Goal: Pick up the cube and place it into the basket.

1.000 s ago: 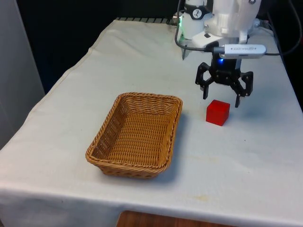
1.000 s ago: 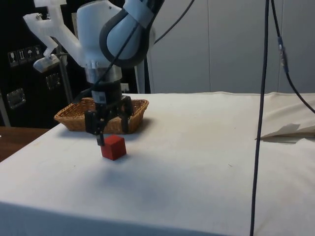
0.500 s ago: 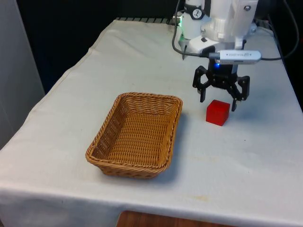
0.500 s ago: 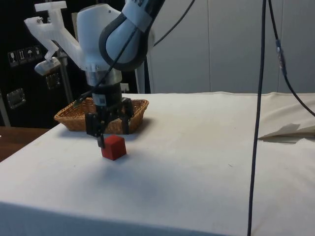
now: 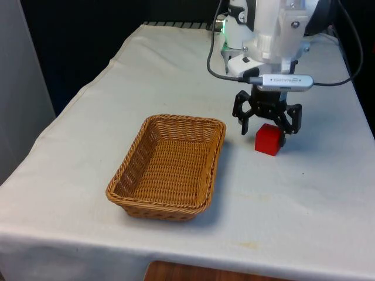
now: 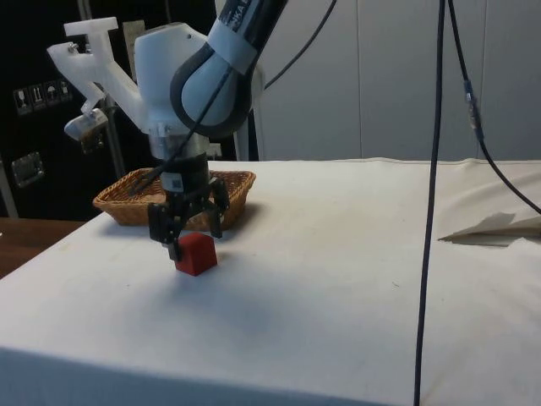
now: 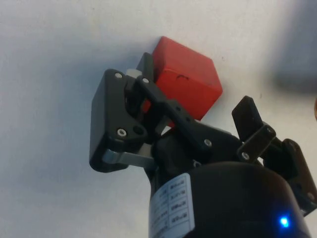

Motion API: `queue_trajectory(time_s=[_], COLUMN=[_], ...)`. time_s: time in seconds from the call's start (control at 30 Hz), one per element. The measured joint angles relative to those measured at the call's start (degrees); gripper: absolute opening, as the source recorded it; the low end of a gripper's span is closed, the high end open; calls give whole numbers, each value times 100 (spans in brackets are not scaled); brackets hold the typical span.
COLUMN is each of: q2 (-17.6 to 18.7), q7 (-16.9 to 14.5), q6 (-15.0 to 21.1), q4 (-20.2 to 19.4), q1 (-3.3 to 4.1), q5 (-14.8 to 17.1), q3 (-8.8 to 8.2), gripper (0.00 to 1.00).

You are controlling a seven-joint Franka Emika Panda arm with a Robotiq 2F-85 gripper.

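Fingers of the gripper (image 5: 266, 127) stand spread apart and empty, low over the red cube (image 5: 269, 140), which sits on the white cloth (image 5: 176, 76) to the front view's right of the wicker basket (image 5: 167, 165) — near it but well clear of its rim. One finger (image 7: 145, 67) lies against a side of the cube while the other stands off its opposite edge, so the cube is only partly between them — this looks like the reach-and-align step, and the next move calls for centring, a little more descent, then closing before lifting towards the basket

White-clothed table (image 5: 176, 76), black curtains (image 5: 88, 35) behind, pale wall panels (image 6: 380, 76), dark cabinets (image 6: 34, 101)
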Motion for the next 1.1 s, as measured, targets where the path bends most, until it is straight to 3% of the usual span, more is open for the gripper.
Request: queue_trajectory(time_s=[0.33, 0.47, 0.5, 0.6, 0.63, 1.1], q2=[11, 11, 11, 11, 11, -11], q7=[-6, -6, -6, -6, -6, -6], q6=[6, 6, 6, 6, 6, 0], q4=[0, 0, 0, 0, 0, 11], q1=[0, 0, 0, 0, 0, 6], q5=[0, 0, 0, 0, 0, -11], q3=[-6, -6, -6, -6, -6, -11], gripper=[100, 57, 57, 23, 2, 1])
